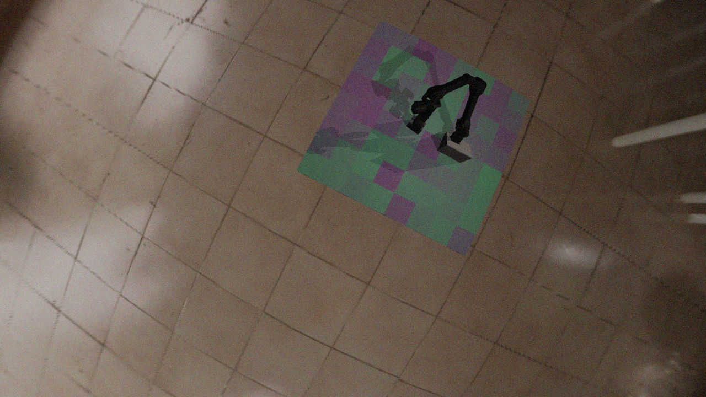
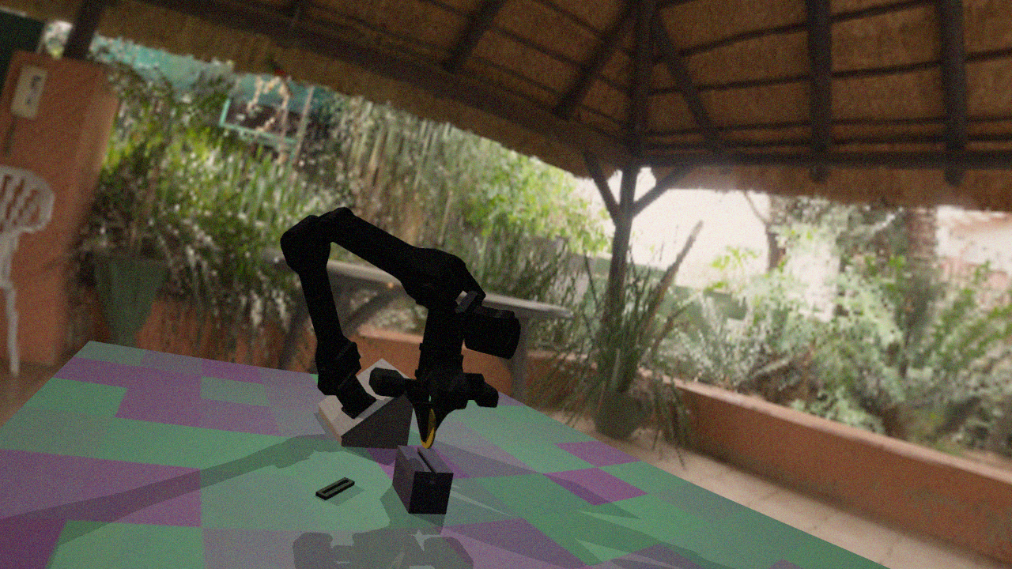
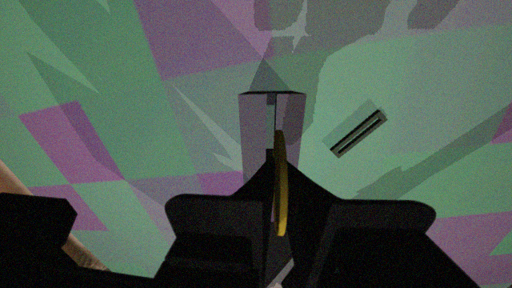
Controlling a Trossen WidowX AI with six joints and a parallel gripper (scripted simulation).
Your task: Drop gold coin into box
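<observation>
The jaws are closed down almost completely on the gold coin point(image 3: 280, 188), pinching its two flat faces so that it hangs edge-down between them, with the lower part of the disc showing beyond the tips. In the wrist view the coin's thin rim runs in line with the dark slot point(image 3: 275, 114) in the lid of the grey box point(image 3: 256, 132), which sits directly under and just ahead of the jaws; from the exterior view the coin point(image 2: 428, 427) hangs just above the box point(image 2: 422, 482), not yet touching the lid as far as I can tell. Off to one side of the jaws, apart from the box, lies the dark-green holder point(image 3: 358, 134), its groove vacated, on the green and purple worktop point(image 2: 141, 438). The coin should handle as a stiff, light, smooth disc: it will not bend or break, but held only by friction on polished faces it could pivot or slide if its rim catches the slot's edge. Taking it across the faces near the upper rim, as here, looks right, since that leaves the lower part free to enter first. With the slot barely wider than the coin, any tilt would likely jam it, so a square, plumb release seems called for.
</observation>
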